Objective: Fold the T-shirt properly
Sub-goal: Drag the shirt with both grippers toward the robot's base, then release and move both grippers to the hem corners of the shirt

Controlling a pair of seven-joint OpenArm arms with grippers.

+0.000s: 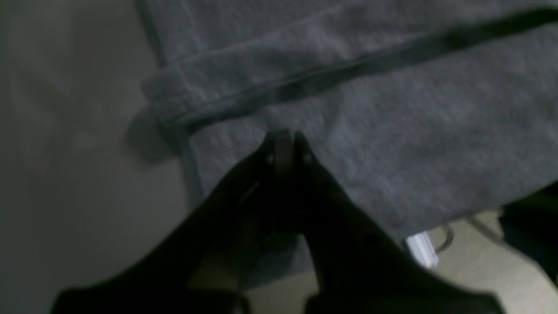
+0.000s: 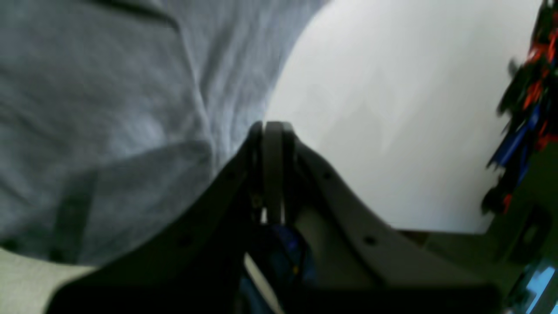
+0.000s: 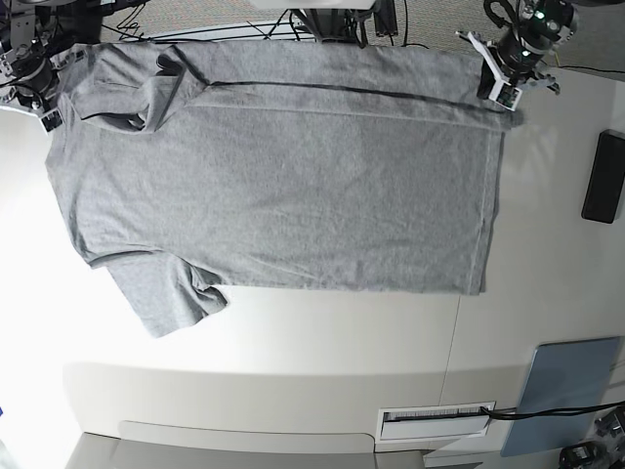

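So far, little of the folding is done, going by my left wrist view: my left gripper [image 1: 284, 141] has its jaws pressed together right at the grey cloth of the T-shirt [image 1: 392, 131], just below a hemmed edge that lies doubled over the fabric. I judge it is pinching cloth there, though the blur keeps me from seeing a fold between the tips. From my right wrist view, my right gripper [image 2: 271, 131] is likewise clenched, its tips at the edge of the shirt where it meets the white desk [image 2: 392, 122]; whether cloth is caught in it I cannot tell. The base view gives the whole picture: the T-shirt [image 3: 283, 186] lies spread flat across the desk [image 3: 293, 342], plain side up, neck end toward the view's left and bottom hem toward its right. My left gripper [image 3: 500, 83] sits at the far hem corner, my right gripper [image 3: 47, 115] at the far shoulder. Along that far edge a narrow strip appears already turned over onto the body. The near sleeve sticks out, unfolded. I reckon the first lengthwise fold is nearly done, with the near side and the crosswise folds left.
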